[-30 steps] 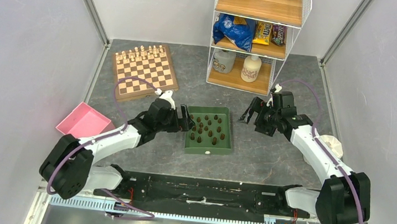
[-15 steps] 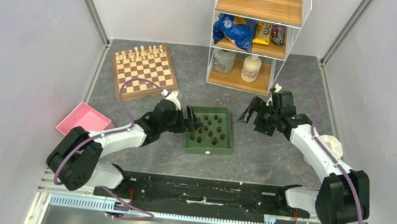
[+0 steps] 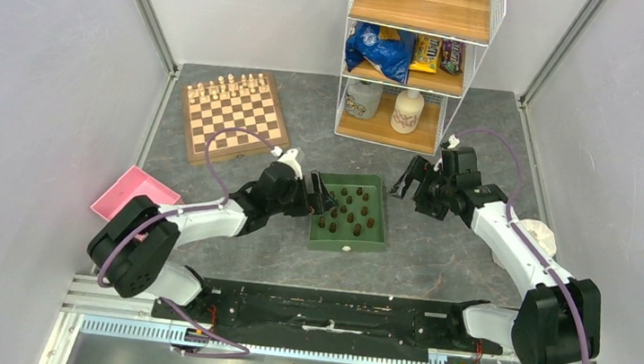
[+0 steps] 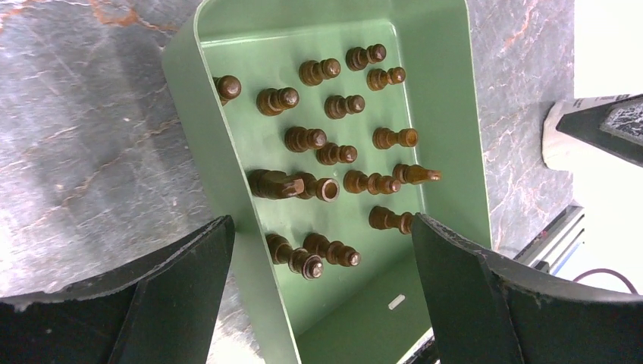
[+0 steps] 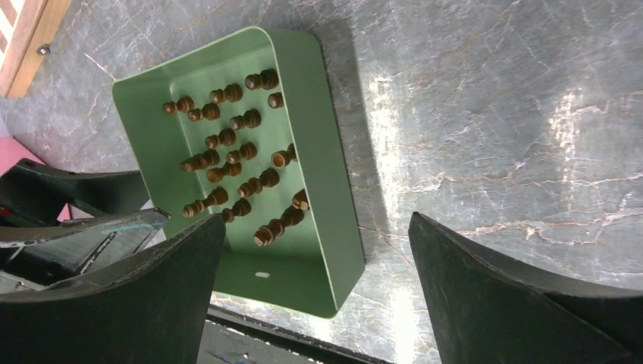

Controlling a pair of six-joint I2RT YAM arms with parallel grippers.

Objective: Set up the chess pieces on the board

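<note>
Several dark-brown chess pieces (image 3: 347, 210) lie and stand inside a dark-green tray (image 3: 381, 208) at mid-table. My left gripper (image 3: 321, 195) hangs open over the tray's left wall. In the left wrist view that wall (image 4: 227, 189) and the nearest pieces (image 4: 311, 258) show between the open fingers of the left gripper (image 4: 318, 227), nothing held. My right gripper (image 3: 411, 180) stands open just right of the tray's far corner. The right gripper (image 5: 317, 220) is empty, with the tray (image 5: 318, 114) and the pieces (image 5: 227, 163) ahead of it. The board (image 3: 234, 128) sits at the far left.
Pale cream chessmen (image 3: 229, 86) fill the board's far rows. A pink tray (image 3: 135, 194) lies near the left wall. A wire shelf (image 3: 412, 65) with bottles and snack bags stands at the back. A pale round object (image 3: 540, 234) rests beside the right arm.
My left gripper has moved right, from beside the tray to over its left wall, and the tray has shifted slightly right. The right arm has barely moved.
</note>
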